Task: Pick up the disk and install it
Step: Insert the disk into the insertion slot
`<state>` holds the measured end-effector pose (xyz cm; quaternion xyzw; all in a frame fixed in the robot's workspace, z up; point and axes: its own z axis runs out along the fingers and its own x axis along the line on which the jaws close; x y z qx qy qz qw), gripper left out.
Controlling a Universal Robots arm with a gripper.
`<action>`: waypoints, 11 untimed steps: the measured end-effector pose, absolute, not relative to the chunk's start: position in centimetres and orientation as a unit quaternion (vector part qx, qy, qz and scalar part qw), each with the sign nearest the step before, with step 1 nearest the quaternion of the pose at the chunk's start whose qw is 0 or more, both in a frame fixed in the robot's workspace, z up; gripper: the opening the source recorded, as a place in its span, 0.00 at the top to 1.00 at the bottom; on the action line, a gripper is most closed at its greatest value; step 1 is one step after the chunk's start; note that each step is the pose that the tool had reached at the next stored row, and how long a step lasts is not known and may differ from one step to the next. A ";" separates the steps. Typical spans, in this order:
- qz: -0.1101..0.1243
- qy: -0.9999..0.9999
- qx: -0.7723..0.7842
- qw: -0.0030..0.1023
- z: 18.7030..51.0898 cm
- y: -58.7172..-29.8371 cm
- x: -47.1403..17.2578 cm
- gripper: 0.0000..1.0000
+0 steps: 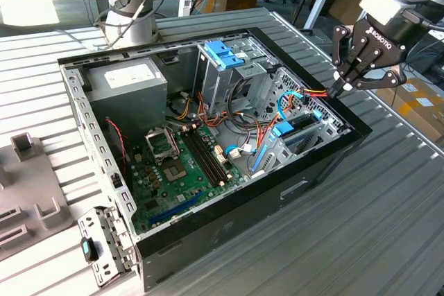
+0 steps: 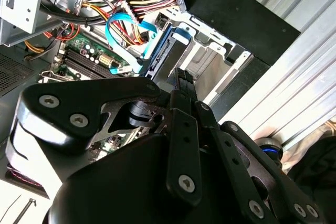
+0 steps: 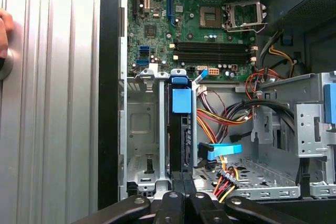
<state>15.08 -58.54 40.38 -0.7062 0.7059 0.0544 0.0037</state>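
Gripper closest to lens in both wrist views, fingers pressed together, nothing pinched between them. In the exterior view it hung over the computer case's wall at the exterior view's right, tips pointing down at the corner bay. Ribbed metal table lay under the computer case, which was open with its side panel off. Grey power supply sat in the case's far corner. Green motherboard covered the case floor. Drive cage with blue handle stood mid-case, beside the motherboard. Disk sat edge-on in the case's corner bay, blue rail tab at its end, just beyond the fingertips; contact unclear. Disk also seen from outside. Red-yellow cables hung loose just beside the disk inside the case.
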 end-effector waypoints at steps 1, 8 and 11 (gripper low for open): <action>0.054 0.706 -0.706 0.004 40.4 -58.5 15.1 0.89; 0.054 0.706 -0.706 0.004 40.4 -58.5 15.8 0.89; 0.054 0.706 -0.706 0.004 40.4 -58.5 16.3 0.89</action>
